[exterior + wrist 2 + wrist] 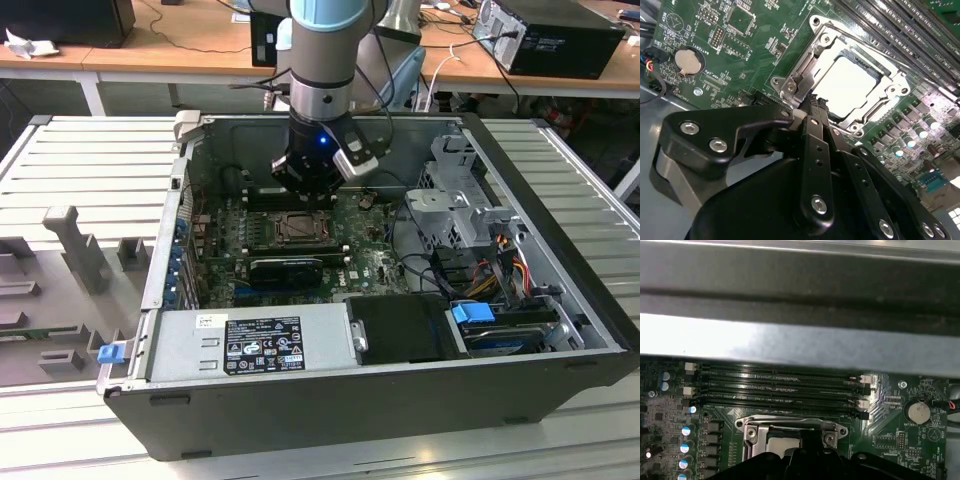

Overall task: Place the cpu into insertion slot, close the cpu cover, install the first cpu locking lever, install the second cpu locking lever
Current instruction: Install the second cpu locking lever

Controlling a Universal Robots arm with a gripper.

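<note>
One cpu [854, 86] already sits flat in the insertion slot [816, 75] under the closed cpu cover [892, 90], with the gripper [812, 102] pinched empty at its 7 o'clock corner; it's light, rigid, fragile, edge-hold only.

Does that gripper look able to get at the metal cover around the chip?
Probably yes. The gripper hangs right at the cpu cover, lying flat around the cpu, with nothing visible between them.

The pale cpu [852, 82] lies flat in the insertion slot [840, 60], framed by the closed silvery cpu cover [805, 70].
</note>
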